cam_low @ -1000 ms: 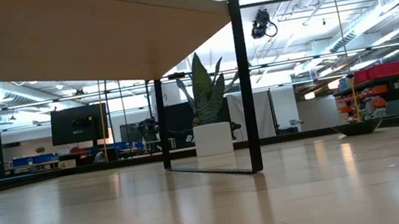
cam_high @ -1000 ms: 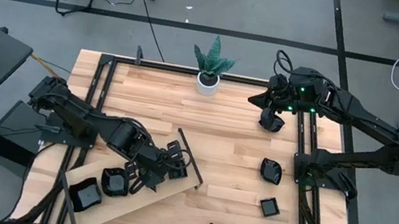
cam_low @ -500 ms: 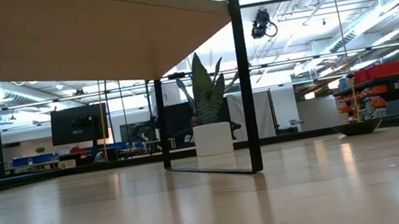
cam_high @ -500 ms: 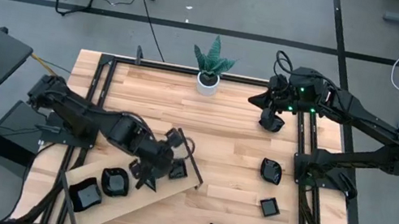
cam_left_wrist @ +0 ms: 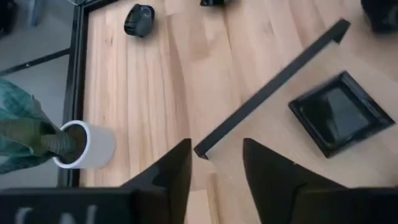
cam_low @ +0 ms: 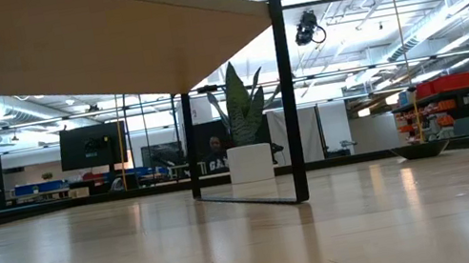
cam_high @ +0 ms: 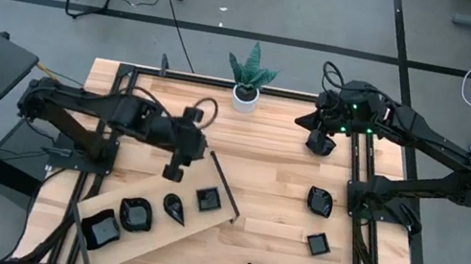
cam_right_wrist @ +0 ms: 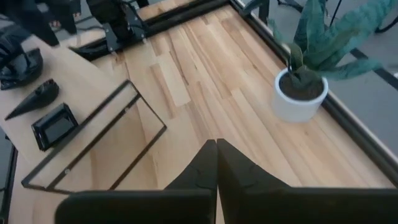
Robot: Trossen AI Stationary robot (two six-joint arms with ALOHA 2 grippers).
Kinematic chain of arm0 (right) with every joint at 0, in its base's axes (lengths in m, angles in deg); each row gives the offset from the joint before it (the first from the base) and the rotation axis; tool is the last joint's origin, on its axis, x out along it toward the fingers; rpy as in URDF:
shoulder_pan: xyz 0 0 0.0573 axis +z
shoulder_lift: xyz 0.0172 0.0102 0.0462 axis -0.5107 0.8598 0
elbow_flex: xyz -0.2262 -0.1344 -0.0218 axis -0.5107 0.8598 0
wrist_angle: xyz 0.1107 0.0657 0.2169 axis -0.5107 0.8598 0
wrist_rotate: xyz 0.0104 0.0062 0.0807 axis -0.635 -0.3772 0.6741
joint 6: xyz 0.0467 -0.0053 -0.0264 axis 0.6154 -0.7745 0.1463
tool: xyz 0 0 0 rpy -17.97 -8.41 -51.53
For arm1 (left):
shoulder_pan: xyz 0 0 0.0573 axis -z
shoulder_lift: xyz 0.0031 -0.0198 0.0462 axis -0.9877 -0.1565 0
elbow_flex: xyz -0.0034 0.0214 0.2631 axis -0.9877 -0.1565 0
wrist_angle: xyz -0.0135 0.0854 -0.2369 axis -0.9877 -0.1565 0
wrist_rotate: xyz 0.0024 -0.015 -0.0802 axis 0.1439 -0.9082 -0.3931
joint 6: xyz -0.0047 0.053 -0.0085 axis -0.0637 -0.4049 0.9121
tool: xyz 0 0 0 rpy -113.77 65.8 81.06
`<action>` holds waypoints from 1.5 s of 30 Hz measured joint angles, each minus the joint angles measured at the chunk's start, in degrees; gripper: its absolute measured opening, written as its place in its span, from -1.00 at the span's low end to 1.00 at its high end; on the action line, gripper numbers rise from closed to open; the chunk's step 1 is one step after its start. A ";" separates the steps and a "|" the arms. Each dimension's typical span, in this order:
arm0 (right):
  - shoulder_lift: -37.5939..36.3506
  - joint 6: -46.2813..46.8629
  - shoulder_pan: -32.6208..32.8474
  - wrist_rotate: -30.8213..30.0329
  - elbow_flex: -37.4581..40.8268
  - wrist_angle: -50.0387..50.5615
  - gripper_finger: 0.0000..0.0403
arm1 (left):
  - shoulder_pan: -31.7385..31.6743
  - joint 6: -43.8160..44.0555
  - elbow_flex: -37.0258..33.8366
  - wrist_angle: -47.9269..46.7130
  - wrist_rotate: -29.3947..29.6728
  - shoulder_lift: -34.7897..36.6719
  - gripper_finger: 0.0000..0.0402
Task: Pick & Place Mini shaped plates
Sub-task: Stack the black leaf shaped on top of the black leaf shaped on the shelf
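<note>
Mini shaped plates look stiff, glossy and slick to me, likely chippable, so I'd pinch a raised rim. My left gripper (cam_high: 172, 171), fingers spread and empty, hangs over the wooden board (cam_high: 124, 239)'s raised end; just beyond its fingertips lies the square plate (cam_left_wrist: 339, 112), the teardrop plate (cam_high: 173, 206) beside it. A second ago it crouched over that teardrop; now it's lifted away. Far off, my right gripper (cam_high: 319, 143) waits pressed together, loose plates (cam_high: 319, 201) beyond.

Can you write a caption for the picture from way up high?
Left tool hangs open and empty above the wooden board holding four black mini plates; right tool waits shut.
</note>
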 joint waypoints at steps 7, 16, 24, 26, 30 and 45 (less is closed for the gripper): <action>0.02 0.79 -0.01 -0.01 0.00 6.00 -0.98 | -2.89 0.08 -4.18 2.76 -5.24 1.55 -0.05; 0.00 2.92 0.00 -2.57 0.00 9.60 -0.98 | -3.63 -0.19 -15.74 6.19 -6.27 9.46 -0.05; 0.05 3.28 0.03 -8.25 0.00 15.71 -0.98 | -4.02 1.32 -26.00 8.73 -4.27 23.15 -0.38; 0.11 2.95 0.03 -9.85 0.00 17.64 -0.98 | -4.02 1.66 -27.68 9.45 -3.89 26.36 -0.51; 0.17 2.90 0.03 -12.18 2.23 19.23 -0.98 | -4.00 2.00 -29.49 9.15 -3.62 30.66 -0.75; 0.22 4.34 0.05 -8.86 25.65 14.03 -0.90 | -4.00 8.05 -30.84 7.62 3.23 38.42 -0.91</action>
